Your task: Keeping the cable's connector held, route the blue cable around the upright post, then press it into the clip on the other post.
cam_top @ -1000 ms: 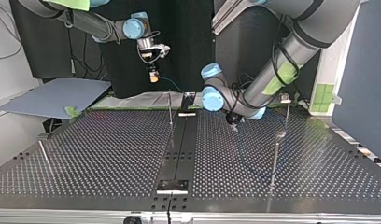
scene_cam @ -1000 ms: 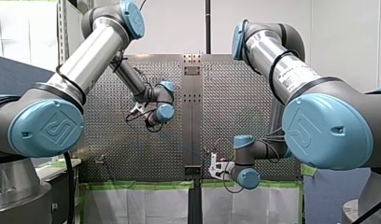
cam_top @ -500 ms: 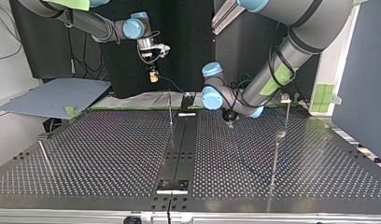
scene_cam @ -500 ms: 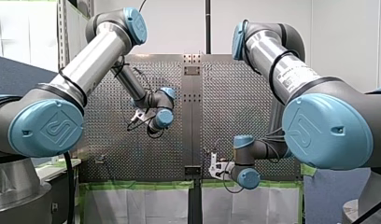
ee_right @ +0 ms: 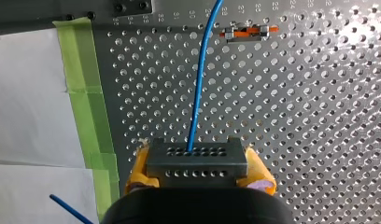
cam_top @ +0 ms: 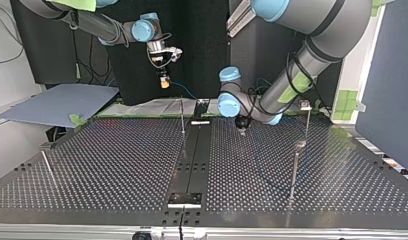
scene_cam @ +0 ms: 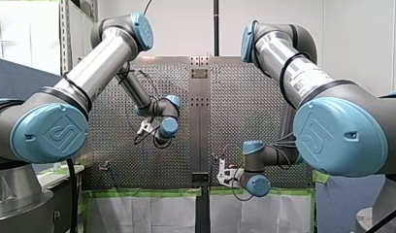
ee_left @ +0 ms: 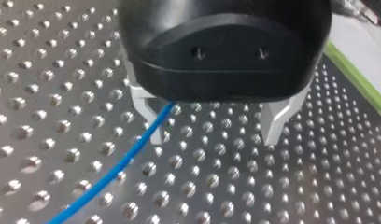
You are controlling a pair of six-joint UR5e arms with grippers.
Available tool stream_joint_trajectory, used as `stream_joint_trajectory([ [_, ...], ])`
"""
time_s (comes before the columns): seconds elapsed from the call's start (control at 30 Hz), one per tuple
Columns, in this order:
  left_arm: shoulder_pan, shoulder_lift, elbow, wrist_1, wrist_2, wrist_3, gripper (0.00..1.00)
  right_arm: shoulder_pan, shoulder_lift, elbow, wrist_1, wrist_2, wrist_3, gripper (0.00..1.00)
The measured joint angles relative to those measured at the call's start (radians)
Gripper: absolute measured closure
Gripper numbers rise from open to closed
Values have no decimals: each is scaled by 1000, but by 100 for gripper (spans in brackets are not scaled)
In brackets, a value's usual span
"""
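In the right wrist view my right gripper (ee_right: 198,158) is shut on a dark grey perforated connector (ee_right: 196,169), clamped between yellow pads (ee_right: 138,169). The blue cable (ee_right: 200,74) leaves the connector and runs ahead over the perforated table. In the top view that gripper (cam_top: 164,82) hangs above the table's far edge. My left gripper (ee_left: 214,130) is open just above the table, and the cable (ee_left: 116,170) lies by one metal finger (ee_left: 149,114), untouched. It shows low at the top view's middle (cam_top: 242,129). A thin upright post (cam_top: 182,117) and a clip-topped post (cam_top: 307,120) stand nearby.
Another post (cam_top: 293,172) rises nearer the top view's front right, and a leaning one (cam_top: 48,167) at its left. A black rail (cam_top: 192,155) runs down the table's middle. Green tape (ee_right: 83,84) and white paper edge the table; an orange clip (ee_right: 249,32) sits ahead of my right gripper.
My left gripper has slid a little toward the top view's left and back, lower in the front view, staying open. My right arm has not moved.
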Motion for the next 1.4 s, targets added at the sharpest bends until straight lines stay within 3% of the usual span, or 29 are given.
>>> stream_joint_trajectory([
  [0.77,-29,-57,0,-4,157,-99,1,3,0,0,-1,-6,1,100],
  [1.4,-111,-93,0,-68,274,-136,1,6,0,0,3,-5,-2,100],
])
